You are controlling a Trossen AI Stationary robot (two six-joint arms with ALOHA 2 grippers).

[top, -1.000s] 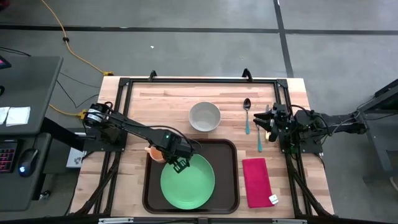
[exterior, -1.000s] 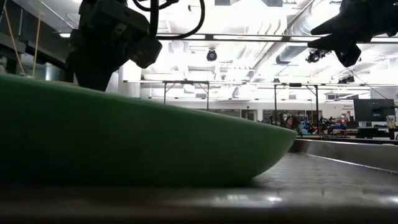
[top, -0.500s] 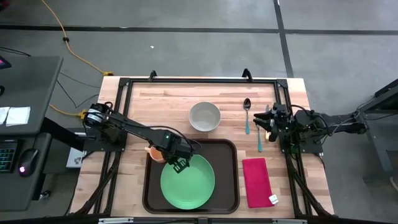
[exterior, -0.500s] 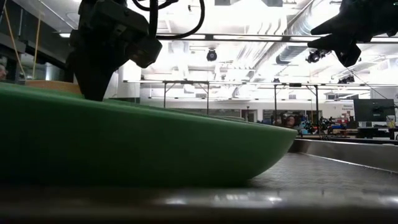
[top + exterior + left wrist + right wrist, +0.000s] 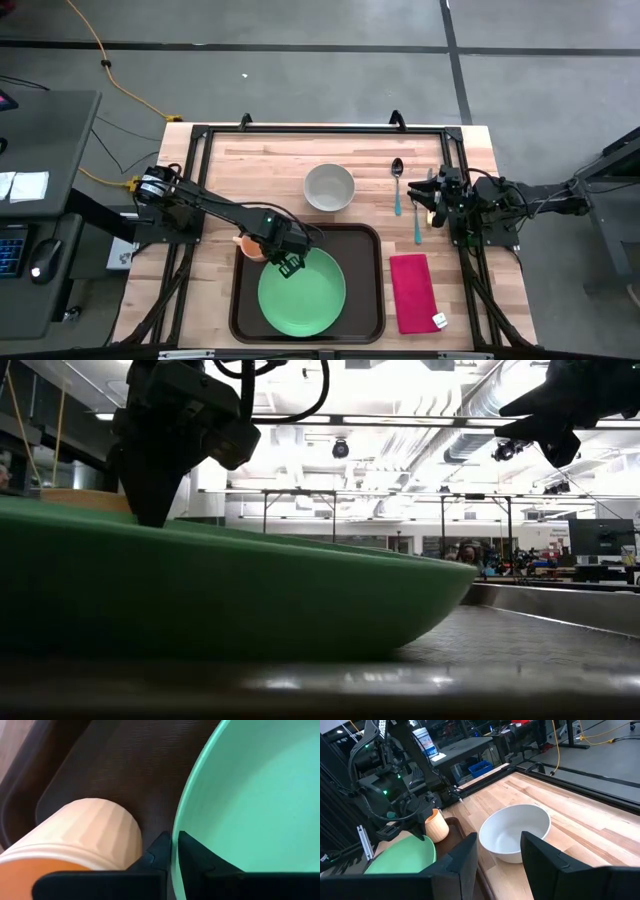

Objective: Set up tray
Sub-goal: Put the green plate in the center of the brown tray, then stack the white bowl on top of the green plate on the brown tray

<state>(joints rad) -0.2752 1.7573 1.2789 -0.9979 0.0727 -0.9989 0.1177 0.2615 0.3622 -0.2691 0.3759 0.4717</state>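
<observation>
Looking from above: tray (image 5: 372, 290) at near table edge, green plate (image 5: 302, 292) in it; my left gripper (image 5: 290, 266) at plate's rim. Left wrist: fingers (image 5: 196, 854) straddle rim, narrow gap, cup (image 5: 85, 837) beside. Right wrist: my right gripper (image 5: 499, 851) parted, empty, facing white bowl (image 5: 514, 831).

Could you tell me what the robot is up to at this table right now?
It is setting up a meal tray. The left gripper sits at the rim of the green plate, which lies in the brown tray; its jaws straddle the rim with a narrow gap. A tan cup stands beside it. The right gripper waits, jaws open, at the table's right side near the spoon. The white bowl and red napkin remain outside the tray.
</observation>
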